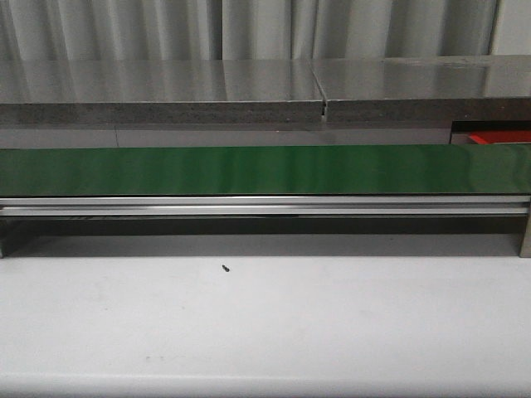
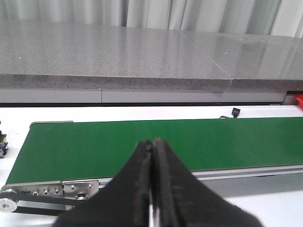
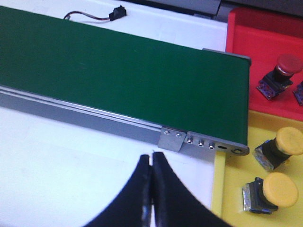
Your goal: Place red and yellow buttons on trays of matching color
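In the right wrist view a red tray (image 3: 246, 33) holds a red button (image 3: 279, 73), with part of another at the frame edge (image 3: 299, 92). Beside it a yellow tray (image 3: 227, 189) holds two yellow buttons (image 3: 281, 146) (image 3: 272, 191). My right gripper (image 3: 151, 158) is shut and empty over the white table, near the end of the green conveyor belt (image 3: 118, 71). My left gripper (image 2: 152, 142) is shut and empty in front of the belt (image 2: 142, 142). No button lies on the belt. The front view shows the belt (image 1: 249, 170) and a sliver of the red tray (image 1: 498, 137), but no gripper.
A grey stone-like counter (image 1: 166, 87) runs behind the belt. A small black connector with a cable (image 3: 116, 13) lies on the table beyond the belt. The belt's metal frame and end bracket (image 3: 189, 139) stand just beyond my right gripper. A small dark speck (image 1: 226, 267) sits on the white table.
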`<state>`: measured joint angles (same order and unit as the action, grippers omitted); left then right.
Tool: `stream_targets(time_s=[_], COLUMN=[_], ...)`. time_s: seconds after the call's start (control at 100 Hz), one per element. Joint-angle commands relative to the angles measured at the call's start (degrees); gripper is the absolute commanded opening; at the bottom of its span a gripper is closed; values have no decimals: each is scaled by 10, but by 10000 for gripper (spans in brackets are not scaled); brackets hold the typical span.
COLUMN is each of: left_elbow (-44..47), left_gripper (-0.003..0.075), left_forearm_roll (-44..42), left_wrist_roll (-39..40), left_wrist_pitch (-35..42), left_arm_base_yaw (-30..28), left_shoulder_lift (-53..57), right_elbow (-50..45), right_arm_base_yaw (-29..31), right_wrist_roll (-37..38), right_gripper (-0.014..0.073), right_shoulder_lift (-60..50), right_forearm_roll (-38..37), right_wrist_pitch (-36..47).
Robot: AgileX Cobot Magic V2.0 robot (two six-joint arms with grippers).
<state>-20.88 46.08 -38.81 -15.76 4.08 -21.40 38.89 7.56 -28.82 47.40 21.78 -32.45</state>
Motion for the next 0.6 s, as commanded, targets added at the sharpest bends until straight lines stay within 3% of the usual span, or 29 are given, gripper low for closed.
stream_targets(time_s=[0.0, 0.59], left_elbow=[-16, -16], left_gripper=[-19, -19], left_forearm_roll=[14, 14], left_wrist_roll=[-1, -1], left_wrist_pitch=[28, 28], left_arm_base_yaw=[4, 4], left_shoulder_lift=[-3, -3], right_elbow=[12, 12], right_arm_base_yaw=[0, 1], right_wrist_roll=[-5, -5], right_gripper=[-68, -68], right_shoulder_lift=[-6, -6], right_forearm_roll=[10, 10], right_wrist_pitch=[28, 25])
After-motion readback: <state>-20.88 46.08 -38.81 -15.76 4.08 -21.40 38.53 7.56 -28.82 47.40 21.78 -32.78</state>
